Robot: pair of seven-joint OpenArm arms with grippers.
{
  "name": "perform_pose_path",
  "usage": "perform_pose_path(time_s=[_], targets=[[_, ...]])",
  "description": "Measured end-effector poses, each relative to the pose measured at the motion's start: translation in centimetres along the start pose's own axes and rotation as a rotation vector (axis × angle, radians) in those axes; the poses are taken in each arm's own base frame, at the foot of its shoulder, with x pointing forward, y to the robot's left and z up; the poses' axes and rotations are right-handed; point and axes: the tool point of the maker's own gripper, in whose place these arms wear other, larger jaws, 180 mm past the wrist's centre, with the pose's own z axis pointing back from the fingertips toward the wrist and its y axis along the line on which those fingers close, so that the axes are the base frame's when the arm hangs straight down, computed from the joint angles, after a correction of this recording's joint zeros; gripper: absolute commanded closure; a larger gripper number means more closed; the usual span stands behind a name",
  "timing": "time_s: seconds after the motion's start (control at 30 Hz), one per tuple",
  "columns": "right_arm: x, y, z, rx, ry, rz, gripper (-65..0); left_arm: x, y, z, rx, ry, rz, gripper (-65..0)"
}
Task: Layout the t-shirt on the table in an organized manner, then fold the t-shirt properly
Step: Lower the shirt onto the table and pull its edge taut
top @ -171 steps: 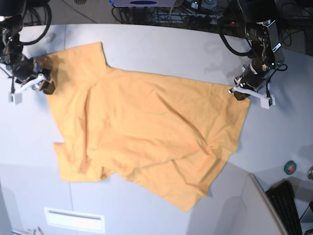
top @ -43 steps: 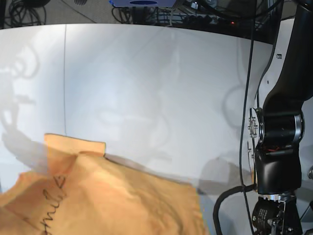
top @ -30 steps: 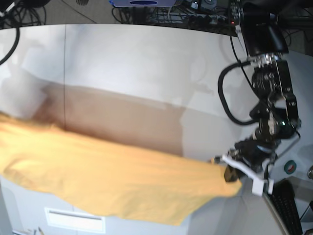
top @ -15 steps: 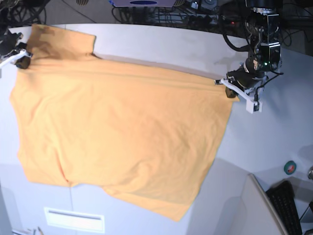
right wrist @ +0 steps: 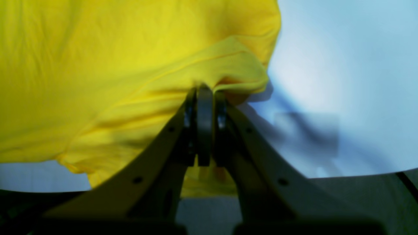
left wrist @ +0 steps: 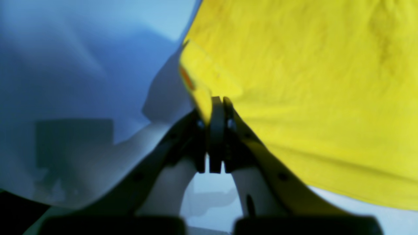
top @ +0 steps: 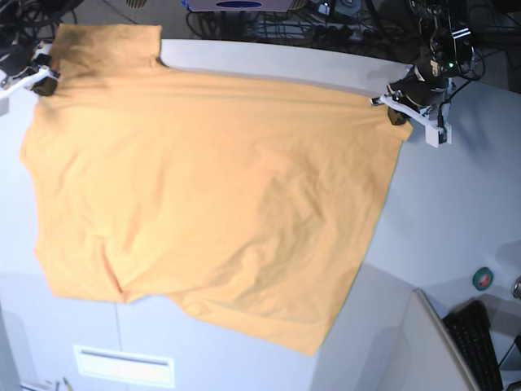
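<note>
White-grey table (top: 456, 204) under a cluttered back edge of dark cables (top: 269, 24), with a black keyboard (top: 480, 346) and a small round green item (top: 483, 278) at the near right corner. Spread across most of the surface, the orange-yellow t-shirt (top: 203, 187), plain side up, creased in broad soft folds, lower hem trailing toward the near edge.

Left gripper (top: 396, 112) at the far right in the base view, jaws pinched tight on a corner of the t-shirt; same grip plain from the left wrist camera, cloth edge clamped between the closed fingers (left wrist: 225, 111).

Right gripper (top: 42, 81) at the far left, likewise clamped on the t-shirt's opposite upper corner; from its wrist camera, bunched fabric (right wrist: 228, 75) caught at the closed fingertips (right wrist: 204, 98).

Top edge of the t-shirt drawn fairly straight between the two grips.
</note>
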Motion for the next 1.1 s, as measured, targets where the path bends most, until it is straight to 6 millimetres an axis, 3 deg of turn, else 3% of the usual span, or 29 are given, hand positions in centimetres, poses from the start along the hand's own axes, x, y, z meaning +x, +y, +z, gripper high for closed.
perform_pose_path(time_s=[0.37,0.6,0.73,0.87,1.1], targets=[[0.2,0.3,1.6,-0.013,-0.017,0.051,0.0,-0.2,0.2,0.2,0.003,0.002,-0.002,0.0],[-0.9,-0.3,2.9,-0.035,0.002,0.070,0.0,-1.6,0.1,3.5,0.006,0.005,-0.045,0.0],[-0.6,0.7,3.3,-0.029,-0.026,0.072,0.0,0.0,-0.8,4.4,0.003,-0.063,-0.016,0.0],[1.3,1.5,3.7,-0.021,-0.073,0.101,0.0,1.4,-0.5,4.5,0.021,-0.100,0.014,0.0],[6.1,2.7,2.7,-0.005,-0.157,0.147,0.0,7.6,-2.7,3.2,-0.033,-0.234,0.015,0.0]])
